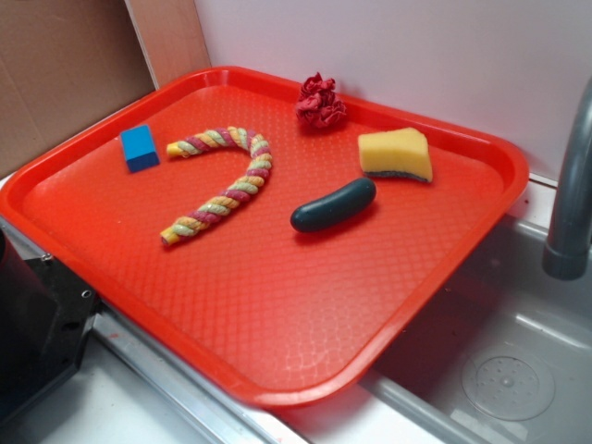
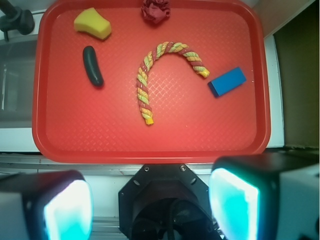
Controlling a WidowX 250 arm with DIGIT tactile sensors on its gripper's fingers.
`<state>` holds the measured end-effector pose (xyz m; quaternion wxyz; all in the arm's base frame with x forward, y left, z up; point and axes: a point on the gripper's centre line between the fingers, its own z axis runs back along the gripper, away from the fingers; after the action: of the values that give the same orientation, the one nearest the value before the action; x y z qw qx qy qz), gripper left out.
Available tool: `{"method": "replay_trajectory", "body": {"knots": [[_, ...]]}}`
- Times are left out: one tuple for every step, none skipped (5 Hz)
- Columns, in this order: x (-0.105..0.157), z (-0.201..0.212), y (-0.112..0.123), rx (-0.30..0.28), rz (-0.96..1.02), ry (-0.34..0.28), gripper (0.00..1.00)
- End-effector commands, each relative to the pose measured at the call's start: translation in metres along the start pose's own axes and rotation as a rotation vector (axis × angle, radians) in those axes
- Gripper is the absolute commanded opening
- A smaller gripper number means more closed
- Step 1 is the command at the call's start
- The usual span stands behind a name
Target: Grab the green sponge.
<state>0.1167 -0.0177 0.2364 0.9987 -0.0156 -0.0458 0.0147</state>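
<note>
While the fingers (image 2: 150, 200) are standing wide apart at the bottom of the wrist view, they are holding nothing, and each pad (image 2: 67, 210) is showing a smooth face glowing cyan. Both pads are sitting off the near rim of the tray, well apart from every item.

A red plastic tray (image 1: 277, 305) with rounded corners, a raised lip and a fine diamond-embossed floor is carrying all the items. It is resting partly over a grey metal sink (image 1: 518, 370), with a grey faucet stem (image 1: 569, 194) rising beside it.

The green sponge (image 1: 396, 154) is lying in the tray's far corner on the faucet side. It is a wedge of porous yellow foam, and a thin dark grey-green scouring layer is showing along its lower edge in the exterior view. In the wrist view it is appearing at the upper left (image 2: 92, 23).

Just beside it, apart from it, a smooth dark green sausage-shaped object (image 1: 333, 205) is lying on the tray floor. A twisted rope (image 1: 222, 180) of pink, yellow and green strands is curving in a hook shape near the centre. A small blue rectangular block (image 1: 140, 148) is sitting beyond the rope. A crumpled dark red cloth ball (image 1: 320, 102) is resting against the far lip.
</note>
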Motion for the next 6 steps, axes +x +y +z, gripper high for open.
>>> {"method": "replay_trajectory", "body": {"knots": [[0.0,0.0,0.0,0.0,0.0,0.0,1.0],[0.019,-0.009,0.001,-0.034,-0.052,-0.023,1.0],[0.042,-0.023,-0.008,-0.113,-0.157,-0.041,1.0],[0.07,-0.042,-0.017,-0.128,-0.222,-0.112,1.0],[0.102,-0.062,-0.032,-0.071,-0.306,-0.155,1.0],[0.132,-0.088,-0.04,-0.058,-0.336,-0.158,1.0]]}}
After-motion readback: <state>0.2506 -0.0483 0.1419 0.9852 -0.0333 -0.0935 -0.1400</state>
